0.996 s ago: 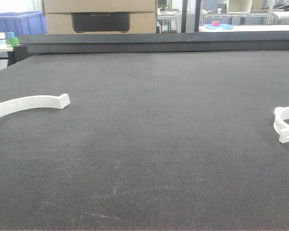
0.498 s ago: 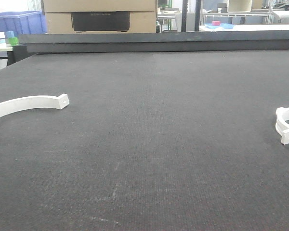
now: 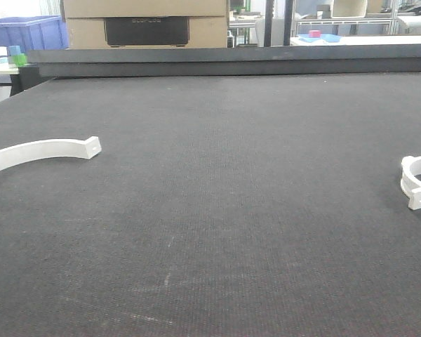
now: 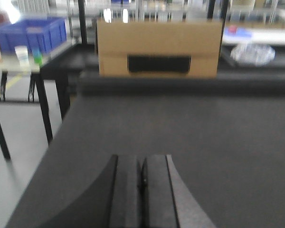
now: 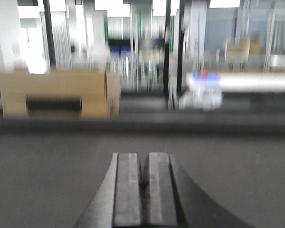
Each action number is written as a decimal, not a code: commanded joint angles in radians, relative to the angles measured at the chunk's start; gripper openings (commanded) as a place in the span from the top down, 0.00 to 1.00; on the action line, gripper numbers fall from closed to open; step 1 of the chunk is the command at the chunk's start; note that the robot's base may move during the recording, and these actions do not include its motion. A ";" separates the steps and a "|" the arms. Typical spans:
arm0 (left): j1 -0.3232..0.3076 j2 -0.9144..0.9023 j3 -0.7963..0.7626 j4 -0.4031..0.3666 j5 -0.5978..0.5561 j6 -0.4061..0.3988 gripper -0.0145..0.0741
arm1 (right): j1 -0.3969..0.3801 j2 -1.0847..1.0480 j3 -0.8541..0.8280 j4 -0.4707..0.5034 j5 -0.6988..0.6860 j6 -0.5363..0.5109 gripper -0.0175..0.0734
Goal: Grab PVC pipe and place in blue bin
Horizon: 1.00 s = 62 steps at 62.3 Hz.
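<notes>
On open mat (image 3: 217, 175), far right, lies PVC pipe (image 3: 417, 196) (left gripper (image 4: 142, 185), right gripper (image 5: 145, 185) clenched).

The PVC pipe (image 3: 408, 181) looks smooth plastic, the table (image 3: 231, 210) rough matt cloth.

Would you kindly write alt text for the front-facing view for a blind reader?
A dark table holds a small white C-shaped clamp at far right and a longer white arc strip at far left. Beyond it stand a cardboard box and, far left, a blue bin.
</notes>
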State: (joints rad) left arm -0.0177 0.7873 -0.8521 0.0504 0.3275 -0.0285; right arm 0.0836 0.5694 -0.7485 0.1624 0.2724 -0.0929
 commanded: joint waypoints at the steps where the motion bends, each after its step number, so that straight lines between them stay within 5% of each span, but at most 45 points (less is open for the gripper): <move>1: 0.001 0.075 -0.006 0.001 0.009 -0.002 0.96 | 0.002 0.125 -0.048 0.002 0.184 -0.004 0.99; 20: 0.001 0.262 -0.006 0.001 0.012 -0.002 0.96 | 0.002 0.535 -0.081 0.002 0.417 -0.004 0.99; 62: 0.001 0.369 -0.006 -0.119 0.106 -0.002 0.96 | 0.002 0.778 -0.081 0.011 0.319 -0.004 0.99</move>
State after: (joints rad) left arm -0.0177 1.1560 -0.8521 -0.0555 0.4164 -0.0285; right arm 0.0836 1.3453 -0.8236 0.1734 0.6433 -0.0945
